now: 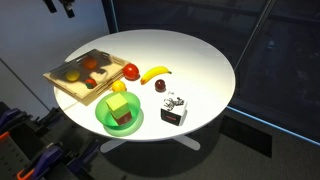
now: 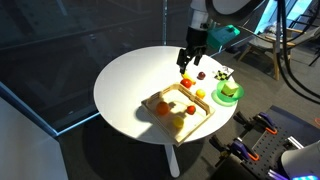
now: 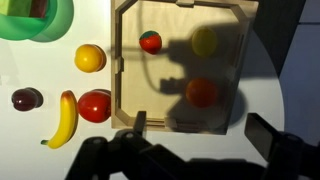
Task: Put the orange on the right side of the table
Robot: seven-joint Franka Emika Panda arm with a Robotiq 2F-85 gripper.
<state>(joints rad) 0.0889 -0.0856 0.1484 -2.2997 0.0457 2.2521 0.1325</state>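
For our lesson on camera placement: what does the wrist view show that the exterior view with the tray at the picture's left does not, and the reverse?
Only the wrist view: the green on the small red fruit. Only that exterior view: the black-and-white box and the whole round top of the table. Both: the open gripper, and the wooden tray holding the orange, with the banana and red apple outside it.

The table [image 1: 200,60] looks smooth and white, the tray [image 3: 114,60] pale wood, the bowl [image 1: 103,122] glossy green.
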